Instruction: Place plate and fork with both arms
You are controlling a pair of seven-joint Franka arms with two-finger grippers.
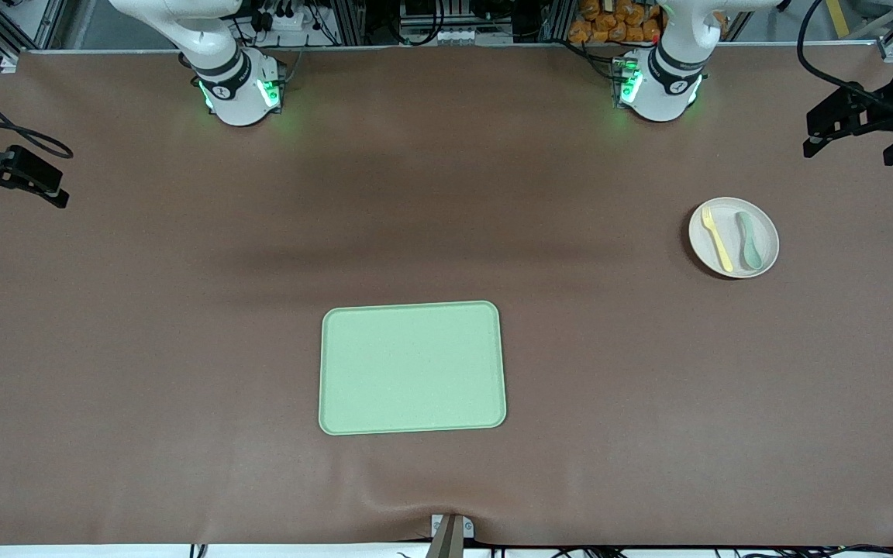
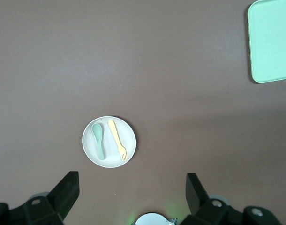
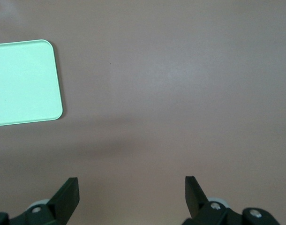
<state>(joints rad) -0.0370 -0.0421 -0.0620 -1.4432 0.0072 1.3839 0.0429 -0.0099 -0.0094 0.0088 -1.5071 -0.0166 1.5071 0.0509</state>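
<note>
Both pincers hang high with fingers spread wide and empty: the left pincer (image 2: 132,190) over the brown surface (image 1: 183,349) at its own arm's end, looking down on the plate (image 2: 109,141); the right pincer (image 3: 132,192) over bare surface at its end. On the plate lie the fork (image 2: 117,139) and a spoon (image 2: 99,139) side by side, well apart from the green tray (image 1: 412,366) nearer the front camera.

No text, label, brand, number or sign can be read on anything here.
</note>
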